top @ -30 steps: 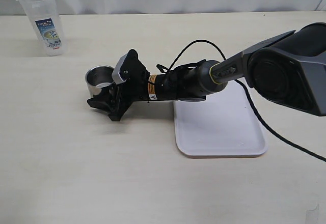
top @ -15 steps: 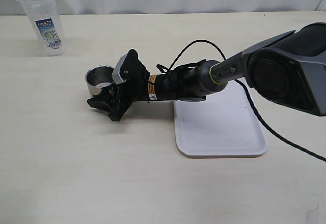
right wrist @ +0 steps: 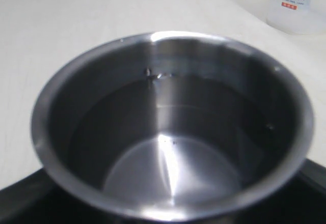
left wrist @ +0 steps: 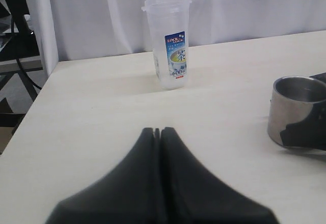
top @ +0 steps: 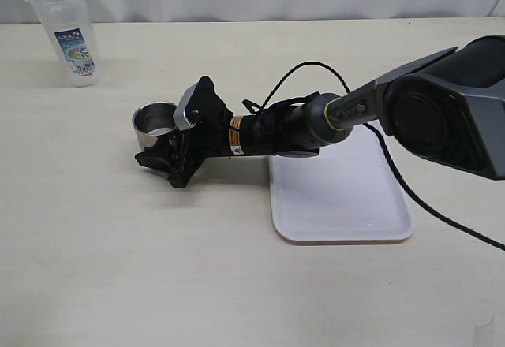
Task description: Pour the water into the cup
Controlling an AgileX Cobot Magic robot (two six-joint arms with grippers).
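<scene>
the cup (top: 143,136) stands on the table (top: 118,268) left of the middle, just left of the white tray (top: 339,205), with clear water (right wrist: 168,132) lying low inside it. the right gripper (top: 162,154) reaches in from the right and its jaws sit spread around the cup's lower wall. the left gripper (left wrist: 158,132) has its jaws pressed together on nothing (it hovers over bare tabletop). the bottle (top: 67,31) stands at the far left, well apart from the cup.

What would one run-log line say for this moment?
right gripper: jaws around short brushed-steel cup, grip unclear | left gripper: shut, holding nothing | tall clear plastic bottle: upright, untouched
</scene>
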